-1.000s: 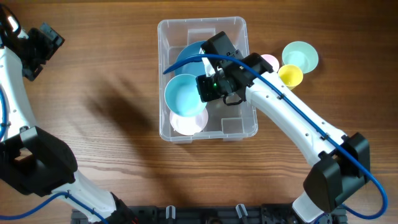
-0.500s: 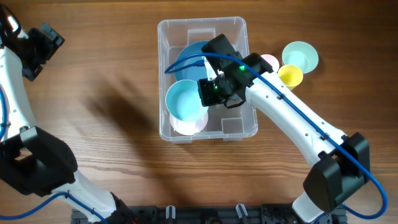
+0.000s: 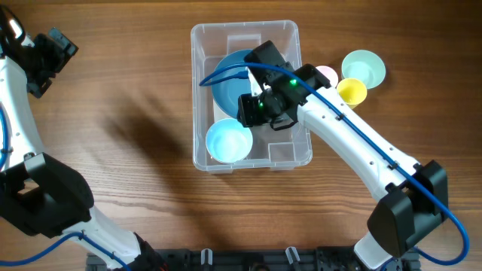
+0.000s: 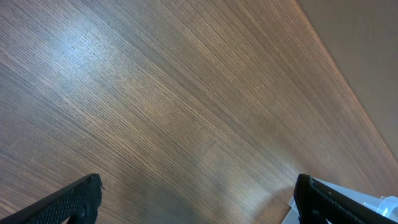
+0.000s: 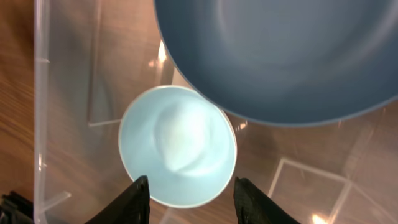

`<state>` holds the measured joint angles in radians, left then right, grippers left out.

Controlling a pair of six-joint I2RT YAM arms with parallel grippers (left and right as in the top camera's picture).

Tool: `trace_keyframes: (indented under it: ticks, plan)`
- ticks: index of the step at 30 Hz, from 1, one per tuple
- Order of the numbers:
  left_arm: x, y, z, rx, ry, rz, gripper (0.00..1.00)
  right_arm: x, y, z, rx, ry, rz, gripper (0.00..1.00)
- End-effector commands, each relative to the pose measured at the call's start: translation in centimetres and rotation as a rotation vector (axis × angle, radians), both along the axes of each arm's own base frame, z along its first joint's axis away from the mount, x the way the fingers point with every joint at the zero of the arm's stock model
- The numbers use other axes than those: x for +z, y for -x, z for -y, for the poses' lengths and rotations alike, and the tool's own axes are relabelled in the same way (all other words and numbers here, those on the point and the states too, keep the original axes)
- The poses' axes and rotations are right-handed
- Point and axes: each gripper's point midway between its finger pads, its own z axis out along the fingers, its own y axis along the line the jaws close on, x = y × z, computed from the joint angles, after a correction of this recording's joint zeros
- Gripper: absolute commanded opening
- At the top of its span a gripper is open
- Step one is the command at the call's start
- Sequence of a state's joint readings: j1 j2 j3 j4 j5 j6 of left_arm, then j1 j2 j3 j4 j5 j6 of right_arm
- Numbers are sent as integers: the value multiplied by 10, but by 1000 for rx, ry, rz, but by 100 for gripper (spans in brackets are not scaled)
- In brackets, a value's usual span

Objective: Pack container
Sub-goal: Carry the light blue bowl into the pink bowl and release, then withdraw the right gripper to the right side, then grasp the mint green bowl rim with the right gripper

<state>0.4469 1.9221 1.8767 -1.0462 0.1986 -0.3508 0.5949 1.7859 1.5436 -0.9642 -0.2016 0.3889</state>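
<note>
Some of container (image 3: 226, 27) beneath right claw (image 5: 193, 202)

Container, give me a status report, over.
Left gripper open over table. Right gripper open above light blue bowl inside container, beside big blue bowl. Three small bowls outside. No obstruction seen.
</note>
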Motion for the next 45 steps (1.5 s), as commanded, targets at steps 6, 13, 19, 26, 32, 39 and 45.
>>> trace_keyframes:
  ticks: [6, 13, 19, 26, 32, 39, 45]
  plan:
    - [20, 0, -2, 11, -19, 44, 100, 27, -50, 48, -268, 45, 132, 44]
    - [20, 0, -2, 11, -19, 44, 100, 93, -107, 173, -522, 79, 312, 51]
    - [20, 0, -2, 11, -19, 44, 100, 88, -117, 296, -764, 145, 300, 57]
    - [20, 0, -2, 11, -19, 44, 100, 59, -117, 364, -847, 210, 243, 60]
    - [20, 0, -2, 11, -19, 44, 100, 5, -128, 368, -809, 234, 133, 63]
    - [20, 0, -2, 11, -19, 44, 100, -68, -132, 368, -800, 252, -19, 64]
    - [20, 0, -2, 11, -19, 44, 100, -107, -128, 366, -785, 267, -105, 56]
